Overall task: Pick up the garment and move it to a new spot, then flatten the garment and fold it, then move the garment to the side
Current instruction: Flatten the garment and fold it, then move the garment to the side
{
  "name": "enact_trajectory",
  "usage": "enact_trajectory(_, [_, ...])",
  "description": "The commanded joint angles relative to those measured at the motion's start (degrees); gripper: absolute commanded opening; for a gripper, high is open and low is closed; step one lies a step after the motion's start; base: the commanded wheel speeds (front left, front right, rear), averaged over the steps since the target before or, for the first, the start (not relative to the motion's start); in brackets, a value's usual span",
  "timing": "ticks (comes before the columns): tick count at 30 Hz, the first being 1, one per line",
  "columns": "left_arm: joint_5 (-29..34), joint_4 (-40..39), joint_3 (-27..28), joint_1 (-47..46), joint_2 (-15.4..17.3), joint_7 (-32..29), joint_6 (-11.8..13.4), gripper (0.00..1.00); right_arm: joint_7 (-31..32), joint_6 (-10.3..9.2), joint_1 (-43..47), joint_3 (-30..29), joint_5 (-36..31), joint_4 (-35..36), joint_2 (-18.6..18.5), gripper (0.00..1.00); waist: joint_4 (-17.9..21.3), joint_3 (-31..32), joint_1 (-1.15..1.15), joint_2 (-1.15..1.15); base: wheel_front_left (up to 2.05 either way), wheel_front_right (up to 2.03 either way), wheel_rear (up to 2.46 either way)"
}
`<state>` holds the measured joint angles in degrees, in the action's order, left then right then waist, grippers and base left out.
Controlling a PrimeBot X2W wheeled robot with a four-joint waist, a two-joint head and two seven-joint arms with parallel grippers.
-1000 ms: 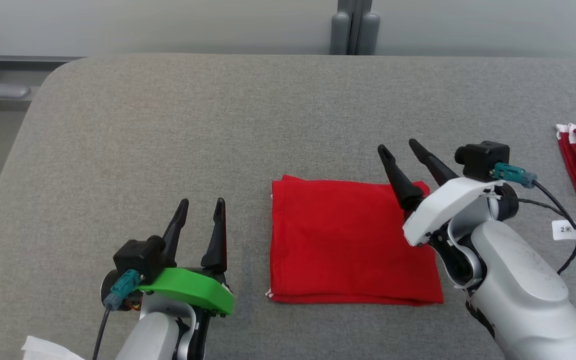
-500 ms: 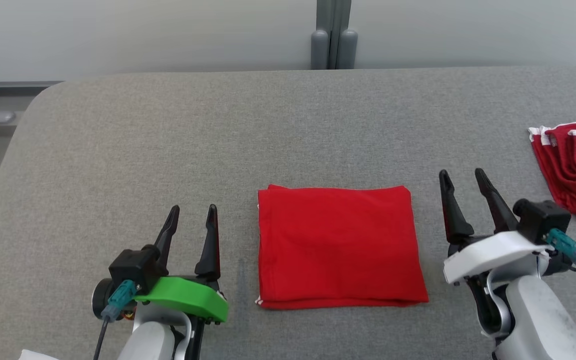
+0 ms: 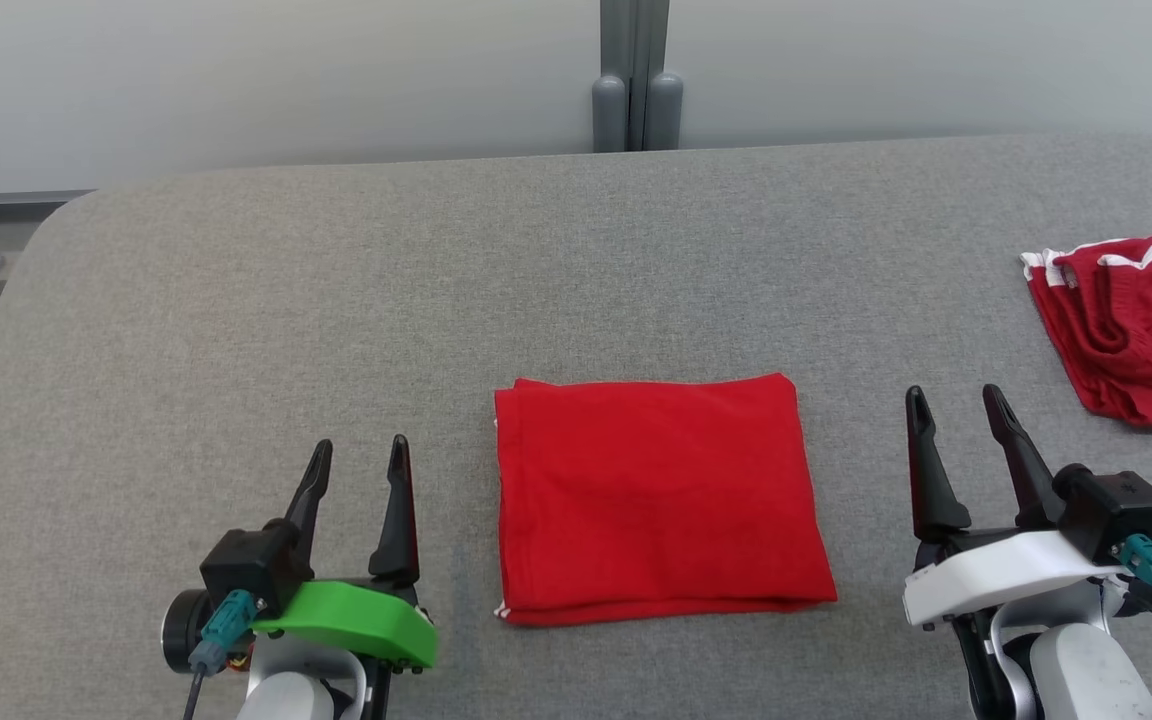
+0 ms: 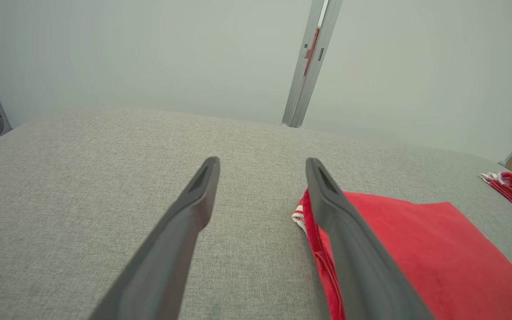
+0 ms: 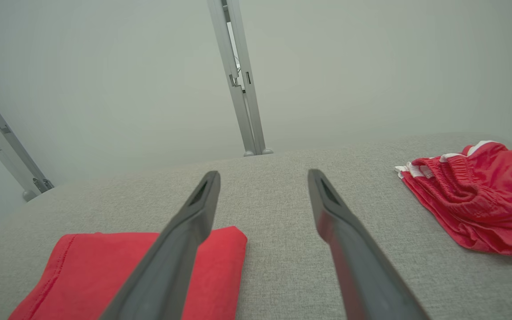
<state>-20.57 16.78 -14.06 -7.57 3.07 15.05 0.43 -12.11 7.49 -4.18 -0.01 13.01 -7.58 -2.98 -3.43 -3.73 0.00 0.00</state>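
Observation:
The red garment [image 3: 658, 498] lies folded into a neat rectangle on the grey table [image 3: 436, 280], near its front middle. It also appears at the lower right of the left wrist view as the garment [image 4: 416, 249], and at the lower left of the right wrist view as the garment [image 5: 105, 266]. My left gripper [image 3: 356, 460] stands open to the left of the cloth, apart from it and empty. To the cloth's right my right gripper [image 3: 954, 408] is open too, holding nothing. Both sets of fingers point toward the table's far edge.
Another red piece of clothing with white trim [image 3: 1131, 325] lies crumpled at the table's right edge, also seen as the crumpled clothing [image 5: 469, 200]. A grey wall with a vertical metal post [image 3: 636, 75] stands behind the table. The table's rounded left corner [image 3: 56, 220] drops away.
My right gripper has left the cloth's far right corner and drawn back to the right of it, staying open. The head camera shifted, so the whole picture moved left and down.

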Motion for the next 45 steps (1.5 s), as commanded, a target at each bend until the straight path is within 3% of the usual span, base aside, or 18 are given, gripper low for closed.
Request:
enact_trajectory(1, [0.51, -0.18, 0.38, 0.78, 0.01, 0.15, -0.29, 1.0, 0.34, -0.01, 0.69, -0.18, -0.5, 0.57, -0.09, 1.0, -0.03, 0.01, 0.0, 0.0, 0.0, 0.0, 0.0])
enact_trajectory(21, [0.66, 0.71, 1.09, 0.1, -0.16, 0.15, -0.69, 1.0, 3.14, -0.01, 1.01, 0.21, 0.46, 0.42, 0.03, 1.0, -0.44, -0.32, 0.0, 0.0, 0.0, 0.0, 0.0])
enact_trajectory(31, [0.9, 0.02, 0.68, -1.72, -0.12, 0.15, -0.81, 1.0, 17.87, -0.01, -2.3, -1.83, 0.83, -2.84, 0.02, 1.0, -2.78, -2.75, 0.0, 0.0, 0.0, 0.0, 0.0])
enact_trajectory(45, [0.67, -2.09, 0.22, -1.97, -0.13, 0.15, -0.55, 1.0, 34.87, -0.01, -9.7, -1.34, 12.1, -13.73, -1.64, 1.0, -8.75, -5.96, 0.0, 0.0, 0.0, 0.0, 0.0])
